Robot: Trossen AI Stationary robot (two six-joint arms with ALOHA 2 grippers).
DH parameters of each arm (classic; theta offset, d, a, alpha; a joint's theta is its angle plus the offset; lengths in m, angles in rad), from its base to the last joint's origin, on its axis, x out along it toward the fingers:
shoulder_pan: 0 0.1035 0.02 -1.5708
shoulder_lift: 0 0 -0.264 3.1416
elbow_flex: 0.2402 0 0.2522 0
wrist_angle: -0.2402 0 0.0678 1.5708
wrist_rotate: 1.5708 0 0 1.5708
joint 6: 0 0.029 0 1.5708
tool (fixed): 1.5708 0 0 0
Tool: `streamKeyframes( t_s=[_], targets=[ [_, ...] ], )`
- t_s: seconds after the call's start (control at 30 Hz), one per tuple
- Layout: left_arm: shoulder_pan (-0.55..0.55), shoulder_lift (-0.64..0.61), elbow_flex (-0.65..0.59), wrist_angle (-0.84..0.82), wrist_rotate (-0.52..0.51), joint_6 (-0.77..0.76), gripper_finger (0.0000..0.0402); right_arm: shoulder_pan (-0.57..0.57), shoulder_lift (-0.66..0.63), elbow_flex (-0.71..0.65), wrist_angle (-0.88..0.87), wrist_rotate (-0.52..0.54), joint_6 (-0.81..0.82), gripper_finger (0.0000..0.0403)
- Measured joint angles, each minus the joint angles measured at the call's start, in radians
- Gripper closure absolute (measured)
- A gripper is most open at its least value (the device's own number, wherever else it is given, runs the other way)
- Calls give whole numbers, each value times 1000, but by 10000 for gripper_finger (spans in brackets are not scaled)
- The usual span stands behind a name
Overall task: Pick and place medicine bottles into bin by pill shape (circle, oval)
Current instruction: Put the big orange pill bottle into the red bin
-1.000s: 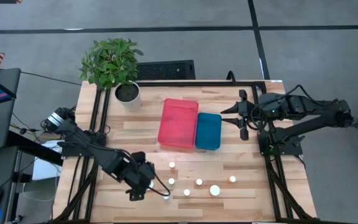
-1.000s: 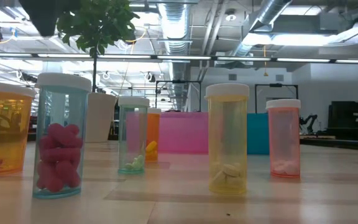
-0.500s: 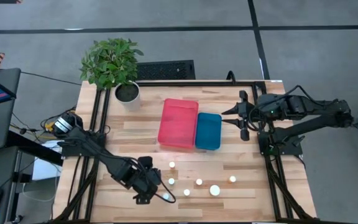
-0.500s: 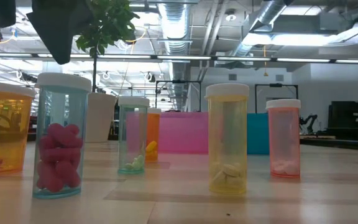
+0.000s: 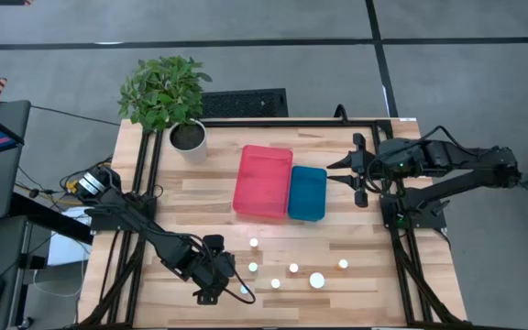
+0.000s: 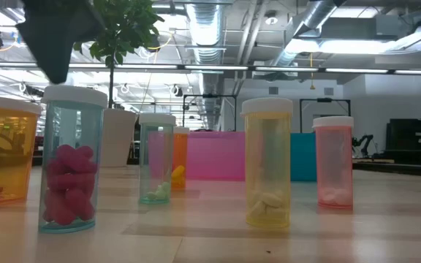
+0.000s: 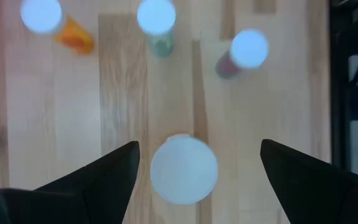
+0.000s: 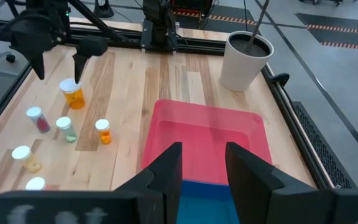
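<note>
Hovering spread-fingered, the left gripper (image 7: 194,163) straddles a white-capped bottle (image 7: 184,169) standing at the table's (image 5: 356,287) front left. Right gripper (image 5: 354,170), slightly parted and empty, waits beside the blue bin (image 5: 307,192).

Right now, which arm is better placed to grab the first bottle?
Left. The left pincer hangs open directly over a white-capped bottle, one finger either side. The right pincer waits beside the blue bin, away from the bottles.
</note>
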Motion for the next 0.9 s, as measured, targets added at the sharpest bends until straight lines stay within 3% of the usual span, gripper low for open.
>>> streamKeyframes(
  t_s=[0.57,0.9],
  targets=[
    [-22,0,-115,84,-34,18,74,0,0,0,7,0,0,267],
    [-22,0,-166,128,9,0,80,0,0,0,7,0,2,267]
  ],
)
